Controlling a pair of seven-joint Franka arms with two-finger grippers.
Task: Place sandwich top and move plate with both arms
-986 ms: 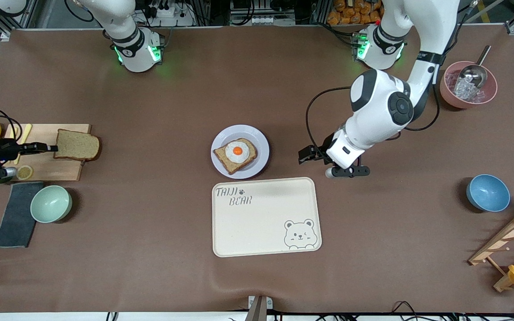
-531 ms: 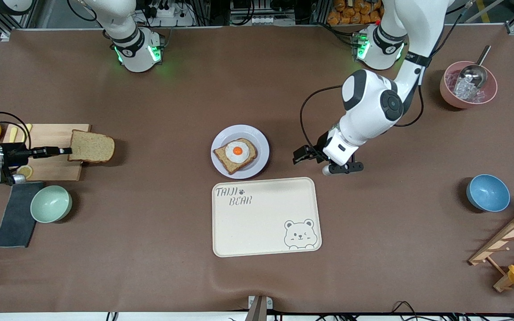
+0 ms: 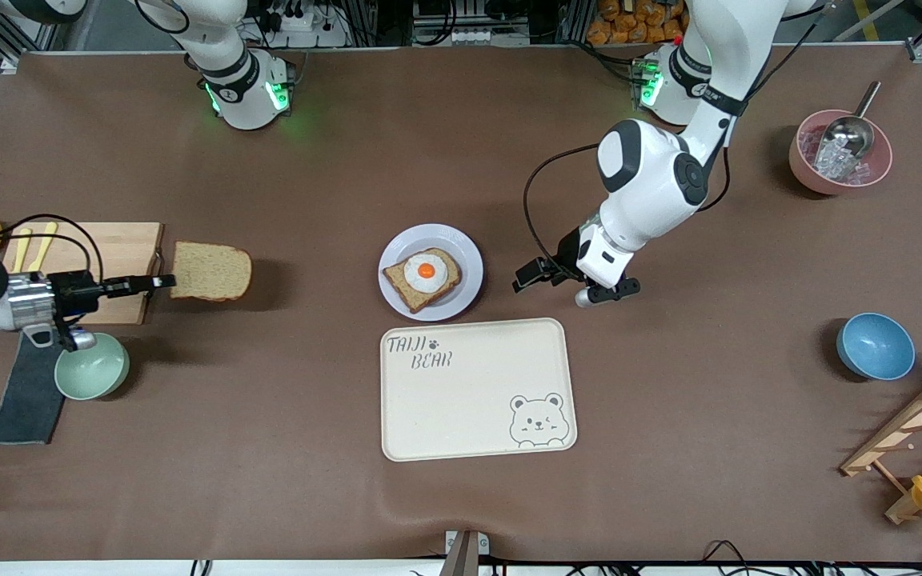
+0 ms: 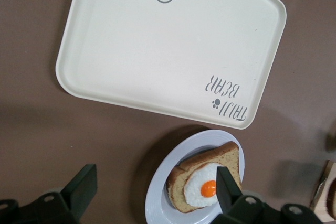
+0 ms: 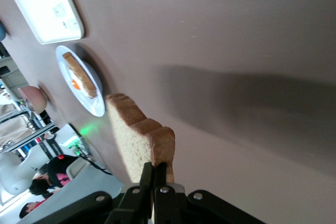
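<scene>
Big brown-covered table. Sitting right on it: round plate mid-table, cream bear tray just nearer the camera, wooden board, green bowl, dark cloth, blue bowl, pink bowl, wooden rack.

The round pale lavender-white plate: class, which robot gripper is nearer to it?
Left. The left gripper hangs open beside the round pale lavender-white plate, toward the left arm's end. The right gripper, shut on the plain light-brown bread slice, is by the wooden board.

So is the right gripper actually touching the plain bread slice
Touching. In the right wrist view the right gripper has its fingers shut on the edge of the plain bread slice; the front view shows the slice held above the table.
</scene>
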